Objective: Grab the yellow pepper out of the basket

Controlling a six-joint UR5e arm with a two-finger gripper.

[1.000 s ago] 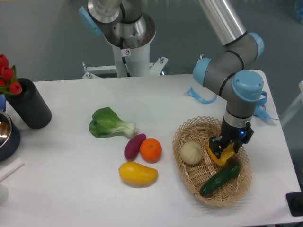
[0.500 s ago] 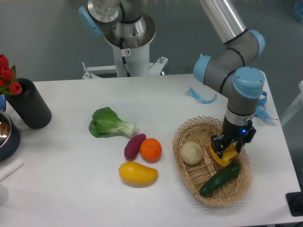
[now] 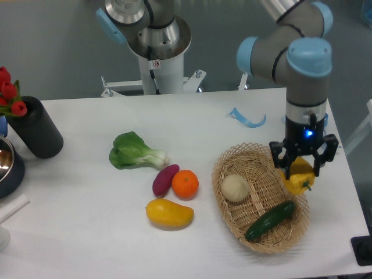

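The yellow pepper (image 3: 298, 178) is glossy bright yellow and hangs in my gripper (image 3: 301, 168), lifted clear above the right side of the basket. The gripper's fingers are shut on the pepper's upper part. The basket (image 3: 228, 218) is an oval tan wicker one at the table's right front. It holds a pale round beige ball (image 3: 235, 188) and a dark green cucumber (image 3: 269, 220).
Left of the basket lie an orange (image 3: 185, 183), a purple sweet potato (image 3: 165, 179), a yellow-orange mango (image 3: 169, 213) and a green bok choy (image 3: 136, 151). A black cylinder (image 3: 36, 129) with red tulips and a metal bowl (image 3: 7, 165) stand at the far left. A blue strip (image 3: 247, 119) lies behind the basket.
The gripper has risen and shifted right with the yellow pepper in it; the pepper has left the basket floor and now hangs above the basket's right rim.
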